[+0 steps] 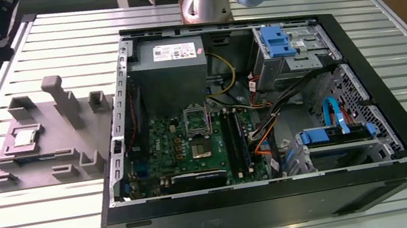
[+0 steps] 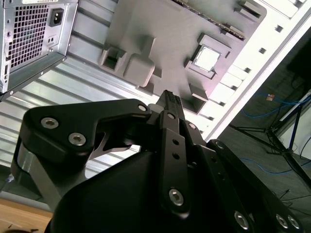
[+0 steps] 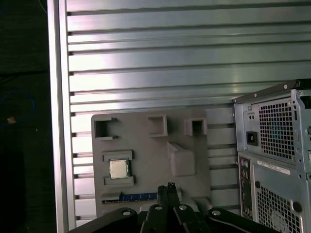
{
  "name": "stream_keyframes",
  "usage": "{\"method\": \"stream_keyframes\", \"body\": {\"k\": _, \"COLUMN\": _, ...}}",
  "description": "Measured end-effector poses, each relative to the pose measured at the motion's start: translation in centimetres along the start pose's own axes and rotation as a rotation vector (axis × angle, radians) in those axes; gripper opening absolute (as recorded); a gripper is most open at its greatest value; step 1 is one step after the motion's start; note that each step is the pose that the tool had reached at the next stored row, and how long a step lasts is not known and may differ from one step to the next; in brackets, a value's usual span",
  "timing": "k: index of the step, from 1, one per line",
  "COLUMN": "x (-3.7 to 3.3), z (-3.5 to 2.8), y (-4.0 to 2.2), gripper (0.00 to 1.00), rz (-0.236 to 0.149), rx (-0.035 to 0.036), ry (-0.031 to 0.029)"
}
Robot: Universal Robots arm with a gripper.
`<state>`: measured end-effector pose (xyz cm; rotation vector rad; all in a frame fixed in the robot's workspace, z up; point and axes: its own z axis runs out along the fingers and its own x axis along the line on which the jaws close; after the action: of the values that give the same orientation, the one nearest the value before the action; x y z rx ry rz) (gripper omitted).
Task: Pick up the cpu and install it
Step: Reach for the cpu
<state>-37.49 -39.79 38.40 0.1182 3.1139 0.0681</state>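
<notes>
The cpu (image 1: pixel 25 137) is a small silver square lying flat in a recess of the mauve-grey tray (image 1: pixel 50 156), at the exterior view's left beside the open computer case (image 1: pixel 279 199). Both wrist views look down on the cpu (image 2: pixel 206 58) (image 3: pixel 118 169) in the tray (image 2: pixel 146 29) (image 3: pixel 146 141). My gripper (image 2: pixel 170 97) (image 3: pixel 168 187) hangs high above the tray, off to one side of the chip, with its black fingers shut together on nothing. On the green motherboard, the socket (image 1: pixel 201 147) lies with its metal frame (image 1: pixel 197 118) swung up.
The tray carries several upright blocks, one tall post (image 1: pixel 62 101) among them. The case's rear panel with its power supply grille (image 3: pixel 277 131) stands close beside the tray. Drive cages with blue clips (image 1: pixel 281 40) and cables fill the case's far side. The slatted metal table (image 1: pixel 173 10) ends near the tray.
</notes>
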Motion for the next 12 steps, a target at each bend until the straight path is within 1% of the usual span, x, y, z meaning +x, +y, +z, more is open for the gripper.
{"method": "stream_keyframes", "body": {"k": 12, "x": 0.37, "z": -0.01, "y": -0.02, "gripper": 0.1, "rz": 0.0, "rx": 0.0, "ry": 0.0}}
